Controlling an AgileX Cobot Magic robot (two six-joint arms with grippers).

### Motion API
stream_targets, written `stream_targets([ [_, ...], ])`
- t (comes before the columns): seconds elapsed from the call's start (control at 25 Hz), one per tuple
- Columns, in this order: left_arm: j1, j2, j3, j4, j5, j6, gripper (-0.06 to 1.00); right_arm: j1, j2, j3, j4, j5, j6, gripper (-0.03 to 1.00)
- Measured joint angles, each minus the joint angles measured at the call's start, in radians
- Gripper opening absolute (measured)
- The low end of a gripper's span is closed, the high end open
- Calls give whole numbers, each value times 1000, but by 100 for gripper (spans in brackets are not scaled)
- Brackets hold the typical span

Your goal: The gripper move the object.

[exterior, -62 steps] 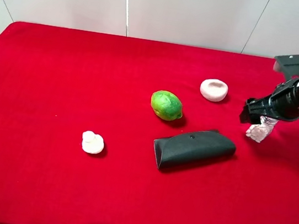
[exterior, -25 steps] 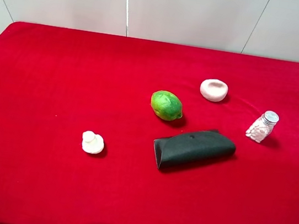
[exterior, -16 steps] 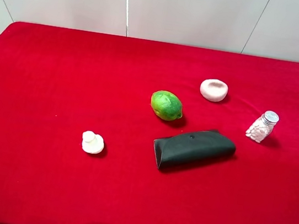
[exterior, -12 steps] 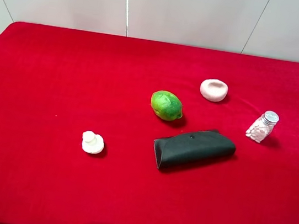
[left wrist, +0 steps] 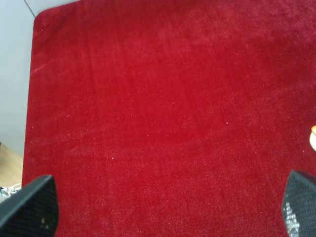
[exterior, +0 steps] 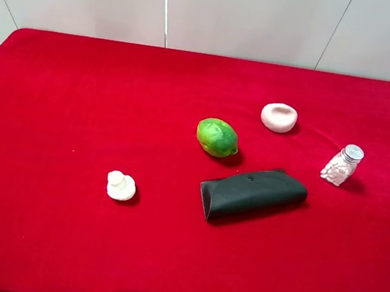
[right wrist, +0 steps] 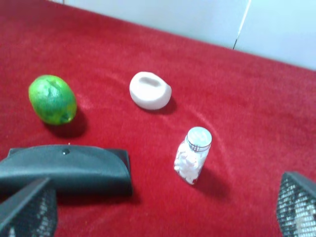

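The pill bottle stands upright on the red tabletop toward its right side, apart from everything else, with bare cloth between it and the right edge. The pale bowl-shaped piece sits behind and to its left, the dark pouch lies in front and to its left, and the green fruit is farther left, just behind the pouch. The white knobbed lump rests alone well to the left.

Neither arm shows in the high view. The right claw hangs back from the bottle, jaws spread wide and holding nothing. The left claw is likewise wide open and empty over bare cloth near the tabletop's left edge.
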Motion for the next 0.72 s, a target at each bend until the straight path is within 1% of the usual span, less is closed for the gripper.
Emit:
stream_targets([
  [0.32,0,0,0,0,0,0,88,0,-4,0,23,0,-28,69],
  [0.72,0,0,0,0,0,0,88,0,-4,0,23,0,-28,69],
])
